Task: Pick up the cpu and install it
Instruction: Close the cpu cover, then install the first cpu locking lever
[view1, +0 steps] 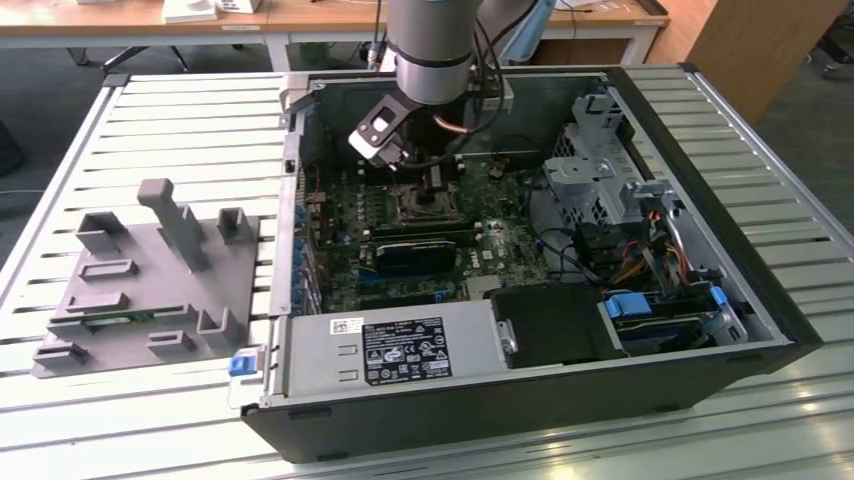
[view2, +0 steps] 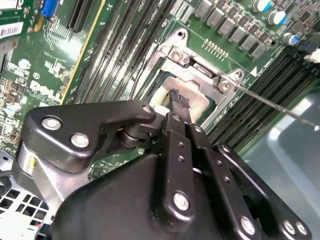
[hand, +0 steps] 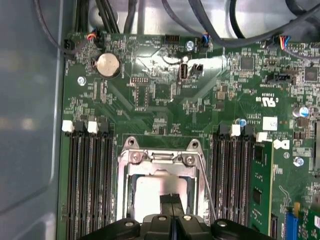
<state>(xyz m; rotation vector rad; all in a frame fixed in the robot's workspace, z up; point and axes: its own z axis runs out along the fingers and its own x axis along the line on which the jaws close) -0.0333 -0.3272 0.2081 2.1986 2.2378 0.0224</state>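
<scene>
Slatted metal table (view1: 174, 120) carries an open computer case (view1: 534, 410) laid on its side, with wooden desks (view1: 134, 22) beyond it. The cpu (hand: 147, 192), its silver top catching the light, lies flat inside the socket frame (hand: 131, 157) on the motherboard (hand: 160, 95), directly beneath the tips of the claw (hand: 172, 202). The claw's two black fingers (view2: 176, 131) are drawn narrow, pressed together side by side and gripping nothing. Their ribbed tips are over the middle of the chip's near half; whether they touch its surface cannot be told.

In both wrist views the frame's screwed metal edge runs along the far side of the cpu from the claw, and a thin wire lever (view2: 280, 106) slants away from one corner of the frame. Rows of black memory slots (hand: 87, 185) flank the socket on either side of the claw, and a green memory stick (hand: 260, 190) stands in the outermost row on one side. A coin battery (hand: 107, 65) sits farther off on the board, past the frame.

In the exterior view the robot arm (view1: 434, 50) descends into the case above the socket. A labelled power supply (view1: 387, 350) fills the case's near edge, well apart from the claw, and a grey moulded fixture (view1: 147, 280) rests on the table outside the case.
</scene>
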